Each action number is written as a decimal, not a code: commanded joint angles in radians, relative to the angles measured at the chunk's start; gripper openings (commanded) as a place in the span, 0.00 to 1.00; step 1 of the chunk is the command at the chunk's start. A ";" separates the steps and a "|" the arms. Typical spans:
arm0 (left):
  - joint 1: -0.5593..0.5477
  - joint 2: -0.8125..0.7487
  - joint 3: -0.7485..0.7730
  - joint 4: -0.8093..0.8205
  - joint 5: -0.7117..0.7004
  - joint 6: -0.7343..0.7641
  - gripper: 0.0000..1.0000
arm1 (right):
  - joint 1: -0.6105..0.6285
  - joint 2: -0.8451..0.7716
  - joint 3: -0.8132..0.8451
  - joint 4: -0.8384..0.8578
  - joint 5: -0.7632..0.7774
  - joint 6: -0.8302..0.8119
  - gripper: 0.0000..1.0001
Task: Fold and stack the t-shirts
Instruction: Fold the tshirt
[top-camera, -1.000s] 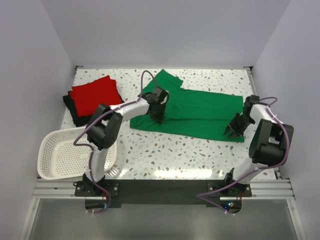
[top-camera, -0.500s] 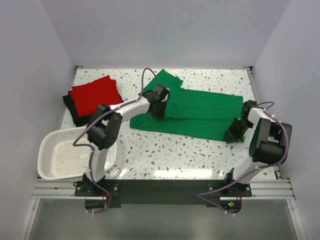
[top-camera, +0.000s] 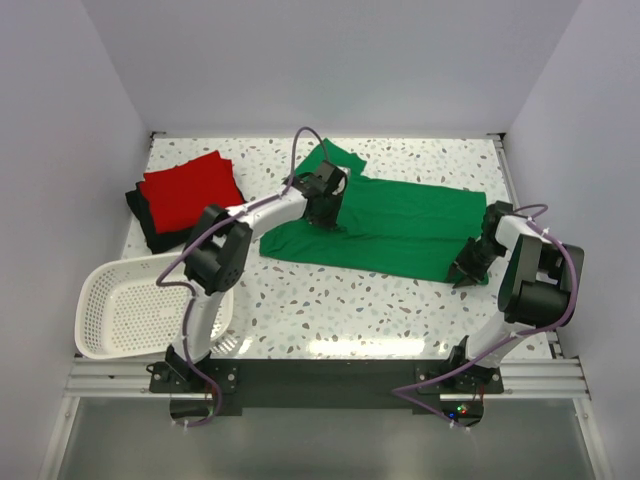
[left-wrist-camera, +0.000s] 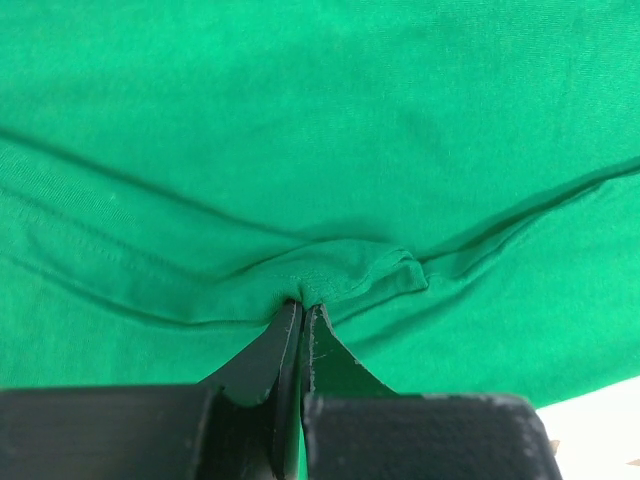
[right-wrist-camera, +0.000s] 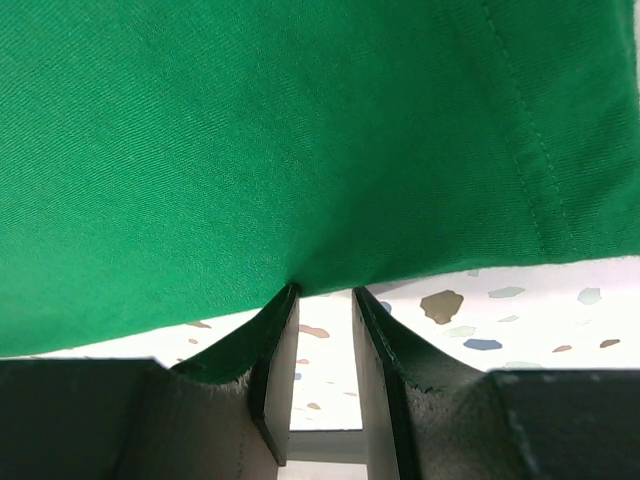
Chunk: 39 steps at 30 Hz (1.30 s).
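**2 shirts stacked, the green 1 mid-fold**

Top external view: near the far-left corner of the speckled terrazzo table (top-camera: 340, 300), the folded red cloth t-shirt (top-camera: 190, 188) lies on the folded black cloth t-shirt (top-camera: 150, 228). I judge those 2 done. The bright green cloth t-shirt (top-camera: 410, 225) lies as a long band across the middle, reaching toward the right edge, with a sleeve pointing at the far edge. It has yet to be folded small and stacked on the red one. The left gripper (top-camera: 330, 212) sits on its left part and the right gripper (top-camera: 466, 274) at its near-right corner. A white slotted plastic basket (top-camera: 95, 290) overhangs the near-left corner.

Left wrist view: the left gripper (left-wrist-camera: 302, 312) is pressed together on a small ridge of the green t-shirt (left-wrist-camera: 320, 120), and creases run out from the pinch.

Right wrist view: the right gripper (right-wrist-camera: 322, 295) is narrowly spread, with bare table showing in the gap. Its tips meet the hemmed edge of the green t-shirt (right-wrist-camera: 300, 130), which does not look clamped.
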 joint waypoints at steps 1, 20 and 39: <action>-0.010 0.030 0.068 0.006 -0.003 0.047 0.00 | 0.002 0.020 -0.005 0.023 0.020 -0.016 0.32; -0.025 0.123 0.201 -0.034 0.000 0.094 0.00 | 0.002 0.072 -0.009 0.027 0.052 -0.016 0.32; -0.040 0.178 0.281 -0.054 0.010 0.128 0.00 | 0.002 0.097 -0.009 0.023 0.060 -0.017 0.31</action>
